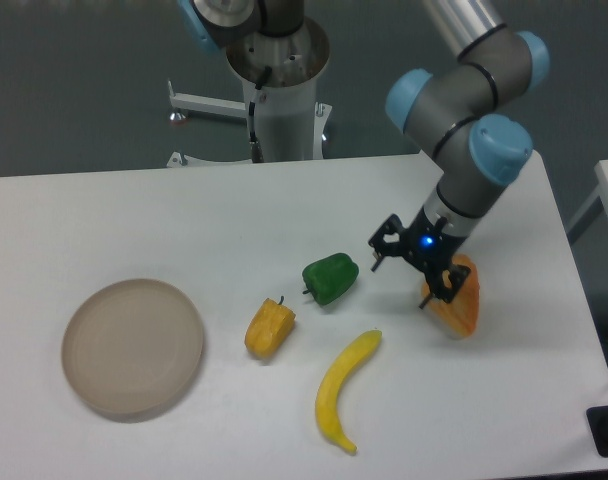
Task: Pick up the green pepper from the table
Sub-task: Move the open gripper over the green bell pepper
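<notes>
Banana [342,392] nearest you, yellow pepper [269,327] beyond. Green pepper [330,278] mid-table [184,220], untouched. Your gripper [414,268] just right of it, fingers apart, holding nothing; likely overlapping orange piece [458,305].

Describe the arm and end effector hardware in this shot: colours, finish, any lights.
Silver-grey metal tube links, dark grey joint housings with light blue round caps. The end effector is small, black, two thin fingers, with a lit blue indicator near its wrist. White pedestal base behind the table, with a dark cable down it.
</notes>
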